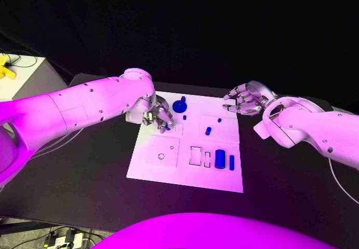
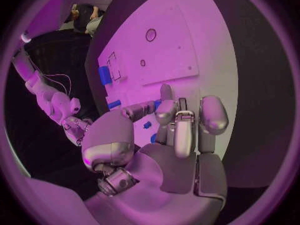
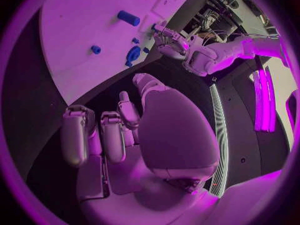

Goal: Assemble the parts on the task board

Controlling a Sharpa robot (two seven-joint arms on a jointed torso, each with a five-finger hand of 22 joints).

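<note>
We note the task board (image 1: 161,168) lying in the middle of the black table (image 1: 90,181), long edges running away from the robot.

Left hand (image 1: 156,116) sits over the board's far left corner, fingers curled downward above the plate. In the left wrist view a small blue part (image 2: 157,103) shows at the fingertips (image 2: 165,112); we cannot tell whether it is pinched or merely touched. We judge the hand is working a small piece there, since the round blue part (image 1: 179,106) stands just beside it near the far edge.

Right hand (image 1: 244,99) hangs off the board's far right corner, above the table, fingers curled in with nothing in them. We judge it is parked clear so the left arm has room.

Other parts: a short blue peg (image 1: 208,130) near the board's middle; a blue cylinder (image 1: 220,158) and a thin blue bar (image 1: 232,162) side by side near the right edge, beside 2 rectangular slots (image 1: 196,155). We read these as waiting for their seats; assembly looks early.
</note>
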